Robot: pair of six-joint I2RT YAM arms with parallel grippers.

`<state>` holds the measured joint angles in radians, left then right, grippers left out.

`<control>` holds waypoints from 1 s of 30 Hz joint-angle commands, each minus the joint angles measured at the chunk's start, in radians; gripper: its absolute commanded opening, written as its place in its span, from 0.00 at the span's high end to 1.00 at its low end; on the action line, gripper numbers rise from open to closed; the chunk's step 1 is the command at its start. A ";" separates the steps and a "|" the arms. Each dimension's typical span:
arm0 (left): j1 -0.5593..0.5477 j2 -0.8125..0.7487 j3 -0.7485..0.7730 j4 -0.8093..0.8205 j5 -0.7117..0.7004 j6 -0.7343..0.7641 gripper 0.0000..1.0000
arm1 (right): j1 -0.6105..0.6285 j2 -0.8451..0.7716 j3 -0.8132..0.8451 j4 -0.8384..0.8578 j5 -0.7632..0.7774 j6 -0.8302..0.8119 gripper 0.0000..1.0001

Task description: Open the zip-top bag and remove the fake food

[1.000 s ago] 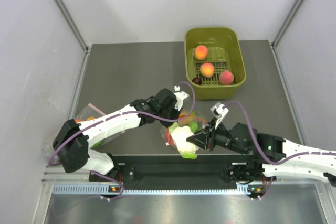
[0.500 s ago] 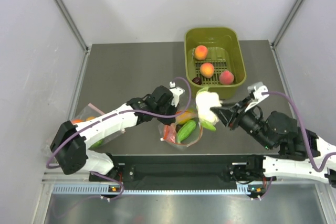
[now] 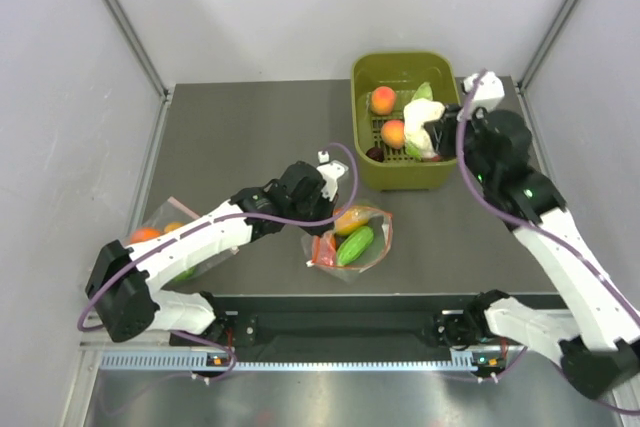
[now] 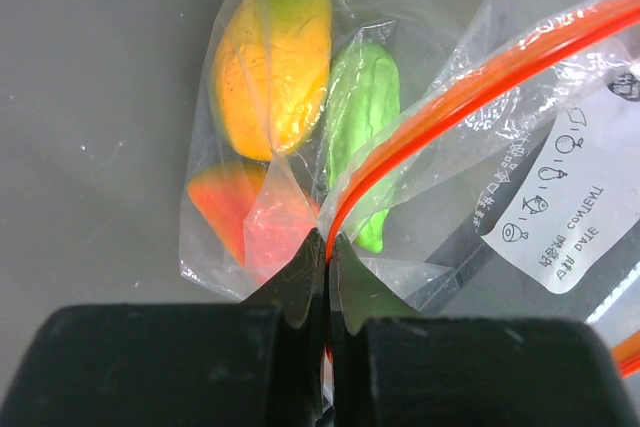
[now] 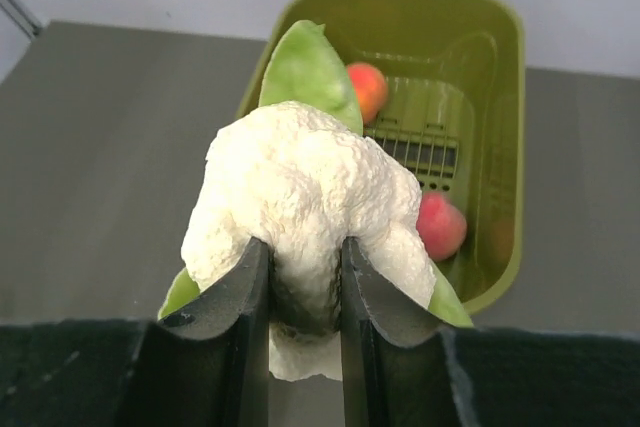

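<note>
Zip-top bag (image 3: 350, 239): clear, crinkly, lying on the dark surface (image 3: 250, 127) near its front edge, mouth open. Its orange-red zip strip (image 4: 480, 77) is pinched at one end by the left claw (image 4: 327, 252), which is closed tight on the plastic. Contents: one yellow-orange piece (image 4: 272, 57), one green oblong piece (image 4: 362, 117) beside it, and one red piece (image 4: 240, 217) below them. Cauliflower (image 5: 300, 187): white with green leaves, out of the bag, clamped between the fingers of the right claw (image 5: 305, 247) and held raised over the olive-green basket (image 3: 455, 162) at the rear. The basket contains peaches (image 3: 383, 100).
</note>
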<state>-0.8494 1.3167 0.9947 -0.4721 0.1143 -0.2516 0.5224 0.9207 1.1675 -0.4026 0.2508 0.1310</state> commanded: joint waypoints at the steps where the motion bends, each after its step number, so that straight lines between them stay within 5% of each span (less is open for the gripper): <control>1: 0.003 -0.046 0.016 0.038 -0.010 0.017 1.00 | -0.154 0.139 0.029 0.154 -0.353 0.024 1.00; 11: 0.003 -0.060 0.015 0.043 -0.010 0.025 1.00 | -0.260 0.434 0.086 0.278 -0.421 0.038 0.98; 13: 0.003 -0.056 0.015 0.044 -0.005 0.025 1.00 | -0.259 0.466 0.086 0.274 -0.409 0.036 0.81; 14: 0.003 -0.054 0.015 0.041 -0.004 0.025 1.00 | -0.262 0.475 0.083 0.272 -0.397 0.036 0.59; 16: 0.003 -0.056 0.015 0.044 -0.001 0.025 1.00 | -0.262 0.489 0.078 0.272 -0.386 0.033 0.33; 17: 0.003 -0.054 0.015 0.044 0.001 0.025 1.00 | -0.262 0.491 0.078 0.266 -0.372 0.032 0.06; 30: 0.003 -0.057 0.015 0.043 -0.007 0.025 1.00 | -0.254 0.266 0.014 0.261 -0.424 0.044 0.00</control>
<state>-0.8494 1.2831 0.9947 -0.4713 0.1112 -0.2367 0.2707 1.3403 1.1889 -0.2043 -0.1162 0.1612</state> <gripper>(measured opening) 0.017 0.995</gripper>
